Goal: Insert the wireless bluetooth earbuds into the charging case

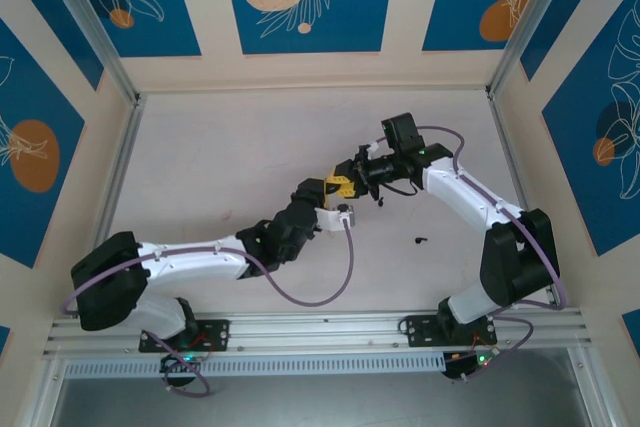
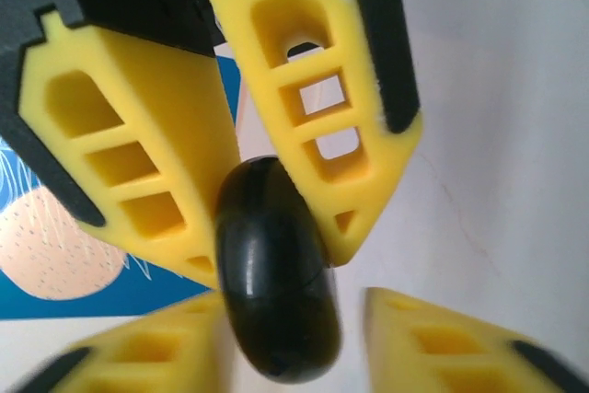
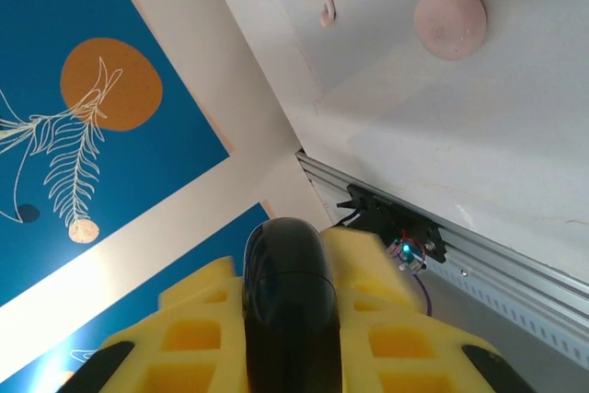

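Observation:
The charging case [image 1: 343,183], a glossy black oval, hangs above mid-table where both grippers meet. My right gripper [image 3: 290,319] is shut on the case [image 3: 285,273], with its yellow fingers pressed against both flanks. In the left wrist view those same fingers [image 2: 322,135] clamp the upper half of the case [image 2: 276,273]. My left gripper [image 2: 294,319] stands open around the lower end, its right finger clear of the case. One tiny black earbud [image 1: 417,240] lies on the table in front of the right arm. A second small dark piece [image 1: 380,201] lies just below the right gripper [image 1: 350,175].
An aluminium rail [image 1: 320,332] runs along the near edge and carries both arm bases. A purple cable [image 1: 330,292] loops over the table from the left arm. Blue-patterned walls close in the table at the back and sides.

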`<state>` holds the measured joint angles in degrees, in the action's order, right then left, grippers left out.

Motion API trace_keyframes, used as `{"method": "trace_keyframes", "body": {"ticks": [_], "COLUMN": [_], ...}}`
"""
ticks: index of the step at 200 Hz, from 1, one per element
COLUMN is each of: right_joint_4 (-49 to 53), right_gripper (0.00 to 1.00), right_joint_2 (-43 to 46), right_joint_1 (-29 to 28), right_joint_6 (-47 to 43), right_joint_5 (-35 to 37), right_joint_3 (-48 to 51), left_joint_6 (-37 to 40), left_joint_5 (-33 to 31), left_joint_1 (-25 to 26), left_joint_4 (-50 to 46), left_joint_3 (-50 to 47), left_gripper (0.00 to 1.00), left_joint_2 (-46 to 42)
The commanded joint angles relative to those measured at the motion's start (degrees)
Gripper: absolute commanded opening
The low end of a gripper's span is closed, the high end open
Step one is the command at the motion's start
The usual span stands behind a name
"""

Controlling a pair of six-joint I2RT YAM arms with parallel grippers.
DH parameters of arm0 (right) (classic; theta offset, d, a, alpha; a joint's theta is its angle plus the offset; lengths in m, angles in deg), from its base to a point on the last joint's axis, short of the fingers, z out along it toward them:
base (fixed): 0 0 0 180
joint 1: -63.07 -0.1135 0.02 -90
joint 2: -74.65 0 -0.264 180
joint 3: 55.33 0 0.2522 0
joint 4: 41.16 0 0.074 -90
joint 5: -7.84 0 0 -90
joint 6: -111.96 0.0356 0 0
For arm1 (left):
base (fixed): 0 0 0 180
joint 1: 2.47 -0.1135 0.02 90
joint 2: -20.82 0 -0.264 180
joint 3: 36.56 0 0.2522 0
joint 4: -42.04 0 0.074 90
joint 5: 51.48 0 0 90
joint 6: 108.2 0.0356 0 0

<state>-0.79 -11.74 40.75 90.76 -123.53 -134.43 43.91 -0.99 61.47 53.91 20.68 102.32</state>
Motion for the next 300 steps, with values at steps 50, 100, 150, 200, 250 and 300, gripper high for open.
{"method": "trace_keyframes", "body": {"ticks": [50, 100, 150, 200, 250, 300], "right_joint_4": [3.7, 1.9, 1.9, 10.9, 19.6, 21.7], "right_gripper": [0.14, 0.15, 0.15, 0.15, 0.15, 0.15], "right_joint_2": [8.0, 8.7, 10.8, 12.1, 10.1, 8.4], "right_joint_1": [4.2, 6.0, 5.9, 2.5, -4.0, -6.1], "right_joint_6": [-22.7, -42.2, -63.3, -90.7, -112.6, -115.9], "right_joint_5": [5.9, 4.1, -0.8, -6.9, -2.3, 0.0], "right_joint_3": [2.8, 2.8, 3.1, 2.5, -0.5, -3.7], "left_joint_6": [-11.2, -25.1, -33.4, -35.5, -35.3, -35.0], "left_joint_5": [6.8, 25.8, 51.8, 68.2, 75.0, 77.7], "left_joint_1": [-1.4, -8.4, -17.3, -20.6, -20.7, -20.7], "left_joint_4": [-8.7, -29.1, -41.5, -46.4, -48.5, -50.6], "left_joint_3": [2.4, 7.3, 12.0, 15.6, 17.9, 19.4], "left_gripper": [0.89, 0.89, 0.84, 0.79, 0.72, 0.56], "left_joint_2": [-2.9, -9.5, -13.4, -12.3, -9.7, -7.4]}}
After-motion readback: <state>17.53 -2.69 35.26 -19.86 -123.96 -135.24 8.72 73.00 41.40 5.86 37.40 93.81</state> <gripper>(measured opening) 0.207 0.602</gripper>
